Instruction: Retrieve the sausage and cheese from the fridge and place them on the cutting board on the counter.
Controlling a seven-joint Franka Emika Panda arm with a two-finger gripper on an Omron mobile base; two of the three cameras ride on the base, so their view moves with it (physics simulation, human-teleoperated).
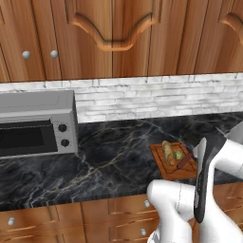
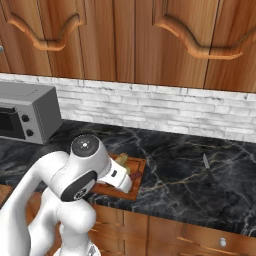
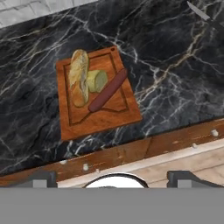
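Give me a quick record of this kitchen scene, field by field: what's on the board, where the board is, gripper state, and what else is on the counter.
board: cutting board on the counter, near its front edge
on board: sausage, cheese, tan loaf
contact: cheese lies between loaf and sausage, touching both
gripper: open, holding nothing, back from and above the board
also on counter: toaster oven, knife
task state: all three foods on the board

cutting board (image 3: 98,114) on counter (image 3: 43,127) near its front edge, baguette (image 3: 79,77), cheese (image 3: 96,81), sausage (image 3: 108,89) side by side on it, toaster oven (image 1: 37,124) far left
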